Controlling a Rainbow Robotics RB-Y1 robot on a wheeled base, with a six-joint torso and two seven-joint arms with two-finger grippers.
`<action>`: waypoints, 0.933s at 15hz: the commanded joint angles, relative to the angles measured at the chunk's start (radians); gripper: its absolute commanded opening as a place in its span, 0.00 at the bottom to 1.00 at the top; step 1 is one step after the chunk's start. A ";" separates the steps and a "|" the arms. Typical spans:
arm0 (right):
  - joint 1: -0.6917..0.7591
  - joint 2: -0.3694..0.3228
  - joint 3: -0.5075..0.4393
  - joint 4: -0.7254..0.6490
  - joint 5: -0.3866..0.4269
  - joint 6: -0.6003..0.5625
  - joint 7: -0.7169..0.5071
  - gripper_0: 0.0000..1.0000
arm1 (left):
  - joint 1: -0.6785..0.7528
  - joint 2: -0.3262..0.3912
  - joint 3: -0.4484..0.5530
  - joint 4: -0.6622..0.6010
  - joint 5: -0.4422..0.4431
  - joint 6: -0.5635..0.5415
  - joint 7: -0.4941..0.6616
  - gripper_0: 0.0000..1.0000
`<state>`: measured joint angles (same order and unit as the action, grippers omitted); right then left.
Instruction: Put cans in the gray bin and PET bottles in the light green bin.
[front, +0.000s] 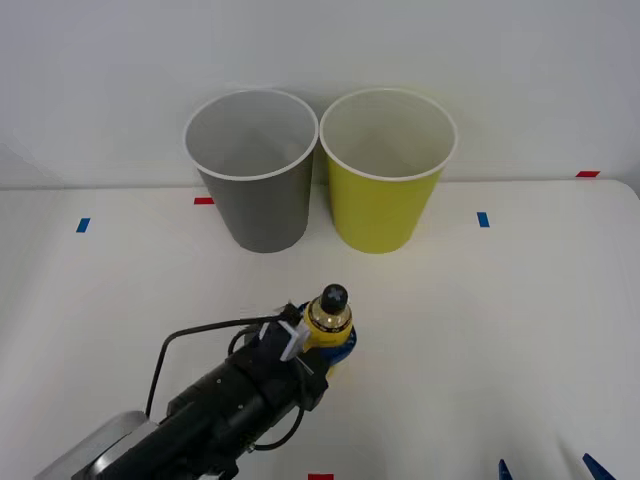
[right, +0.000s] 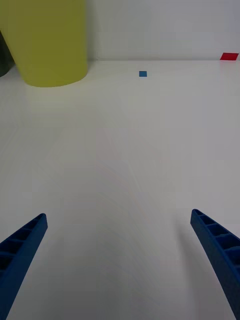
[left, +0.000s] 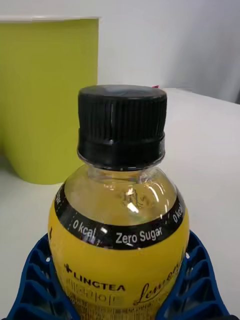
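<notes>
**Observer:** Where was the bottle when you looked?

**Operator:** I had the PET bottle (front: 329, 318) upright on the white counter (front: 520, 330), in front of the two bins and roughly in line with the gap between them. My left claw (front: 325, 350) was wrapped around its middle; in the left wrist view the blue ribbed fingers (left: 35, 280) hugged the yellow label on both sides, so I read it as clenched on the bottle.

**Observer:** And the bins?

**Operator:** The gray bin (front: 255, 190) stood at the far side of the counter, with the light green bin (front: 385, 190) just beside it on its right, rims nearly touching. Both stood well beyond the bottle.

**Observer:** Could you read the label?

**Operator:** Yes. A black band under the clear neck said "0 kcal" and "Zero Sugar". Below, on the yellow, I read "LINGTEA", then script lettering I could not make out. The cap was black and ribbed.

**Observer:** The other arm?

**Operator:** My right claw (right: 120, 260) hung low over bare counter at the near right, fingers spread wide, gripping nothing.
</notes>
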<state>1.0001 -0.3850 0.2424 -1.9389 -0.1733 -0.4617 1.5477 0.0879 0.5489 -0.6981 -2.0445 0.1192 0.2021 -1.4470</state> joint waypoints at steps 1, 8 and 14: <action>0.000 0.000 0.000 0.000 0.000 0.000 0.000 1.00 | 0.001 0.066 0.094 -0.293 0.079 0.376 0.013 0.00; 0.000 0.000 0.000 0.000 0.000 0.000 0.000 1.00 | -0.034 -0.035 0.483 -0.568 0.462 0.836 -0.009 0.00; 0.000 0.000 0.000 0.000 0.000 0.000 0.000 1.00 | -0.234 -0.063 0.689 -0.574 0.591 1.051 -0.019 0.00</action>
<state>1.0001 -0.3850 0.2424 -1.9389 -0.1733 -0.4617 1.5478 -0.1108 0.4889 -0.0329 -2.6174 0.7032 1.2180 -1.4663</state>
